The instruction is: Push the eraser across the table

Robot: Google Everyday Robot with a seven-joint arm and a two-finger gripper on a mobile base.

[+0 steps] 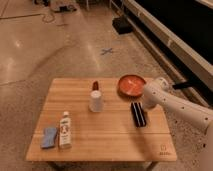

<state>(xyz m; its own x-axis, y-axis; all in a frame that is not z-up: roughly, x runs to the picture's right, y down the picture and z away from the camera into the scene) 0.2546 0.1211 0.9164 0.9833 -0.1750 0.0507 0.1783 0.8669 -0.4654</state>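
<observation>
The eraser (138,114), a black oblong block with a thin paler stripe, lies on the right half of the light-wood table (110,137), its length running front to back. My gripper (146,104) is at the end of the white arm that reaches in from the right. It sits low, just right of the eraser's far end and close beside it. I cannot tell whether it touches the eraser.
A white cup (95,101) stands at the table's middle, left of the eraser. A red bowl (131,85) sits behind the eraser. A small dark red object (95,85) lies behind the cup. A bottle (64,131) and a blue pad (49,137) are at the front left.
</observation>
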